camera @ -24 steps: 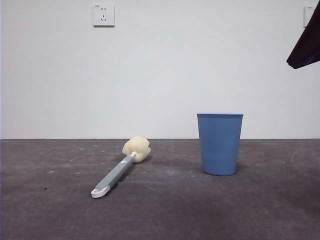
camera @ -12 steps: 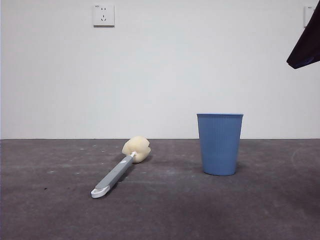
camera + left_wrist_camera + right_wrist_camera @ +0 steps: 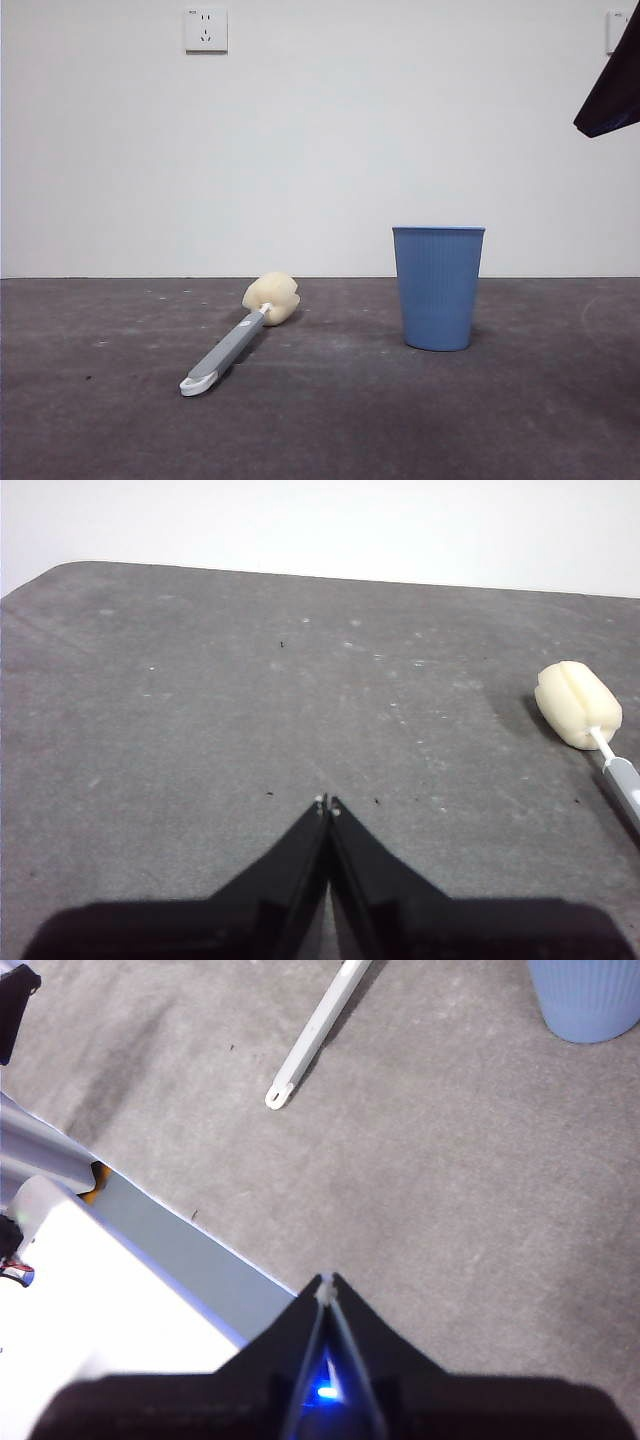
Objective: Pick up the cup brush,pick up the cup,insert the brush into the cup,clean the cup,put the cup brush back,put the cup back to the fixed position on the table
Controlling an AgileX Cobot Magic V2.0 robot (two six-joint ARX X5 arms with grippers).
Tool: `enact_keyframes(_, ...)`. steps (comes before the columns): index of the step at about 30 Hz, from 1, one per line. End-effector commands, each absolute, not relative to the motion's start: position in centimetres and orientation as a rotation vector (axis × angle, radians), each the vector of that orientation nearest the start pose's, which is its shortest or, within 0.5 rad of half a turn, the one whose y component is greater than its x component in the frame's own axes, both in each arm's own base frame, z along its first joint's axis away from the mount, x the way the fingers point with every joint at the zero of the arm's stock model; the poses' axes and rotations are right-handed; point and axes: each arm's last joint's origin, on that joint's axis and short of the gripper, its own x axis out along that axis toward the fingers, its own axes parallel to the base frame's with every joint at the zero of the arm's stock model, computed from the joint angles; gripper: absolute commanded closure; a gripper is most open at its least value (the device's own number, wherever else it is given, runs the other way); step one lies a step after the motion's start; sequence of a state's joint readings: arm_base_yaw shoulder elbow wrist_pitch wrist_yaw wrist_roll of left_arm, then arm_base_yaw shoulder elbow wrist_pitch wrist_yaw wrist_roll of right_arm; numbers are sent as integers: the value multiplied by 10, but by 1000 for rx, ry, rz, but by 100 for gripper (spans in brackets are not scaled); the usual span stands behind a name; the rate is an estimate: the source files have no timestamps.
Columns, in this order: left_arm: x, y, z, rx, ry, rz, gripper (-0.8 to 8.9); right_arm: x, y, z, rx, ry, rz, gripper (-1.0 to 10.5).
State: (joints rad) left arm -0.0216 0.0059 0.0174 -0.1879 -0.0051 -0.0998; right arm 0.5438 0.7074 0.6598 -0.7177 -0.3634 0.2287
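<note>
Grey table (image 3: 520, 420): cup brush (image 3: 232, 343) lying flat, cup (image 3: 438, 288) upright well apart; both end effectors closed, empty.

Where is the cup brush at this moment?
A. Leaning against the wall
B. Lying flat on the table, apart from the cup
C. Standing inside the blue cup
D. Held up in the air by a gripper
B: the cup brush lies flat on the table, with a clear gap to the upright cup, and no gripper touches it.

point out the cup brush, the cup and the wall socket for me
cup brush (image 3: 232, 347), front view, middle of the grey handle
cup (image 3: 438, 290), front view, ribbed blue wall
wall socket (image 3: 205, 30), front view, centre of the white plate
</note>
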Motion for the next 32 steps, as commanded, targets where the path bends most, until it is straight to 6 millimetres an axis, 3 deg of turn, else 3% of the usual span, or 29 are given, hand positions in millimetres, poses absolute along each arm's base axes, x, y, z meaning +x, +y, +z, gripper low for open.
enact_keyframes(1, 96, -2, 147, -107, 186, -10, 817, 110, 79, 257, 134, 882, 764, 946)
enact_keyframes(16, 96, -2, 147, -107, 186, -10, 817, 110, 79, 257, 118, 872, 771, 946)
enact_keyframes(21, 96, -2, 147, -106, 186, -10, 817, 114, 69, 269, -18, 646, 656, 946)
enact_keyframes(25, 96, -2, 147, -107, 186, -10, 817, 116, 53, 280, 12, 426, 574, 946)
enact_keyframes(28, 96, -2, 147, -107, 186, -10, 817, 115, 39, 272, 31, 324, 474, 946)
enact_keyframes(32, 96, -2, 147, -106, 186, -10, 817, 110, 22, 244, 39, 248, 351, 946)
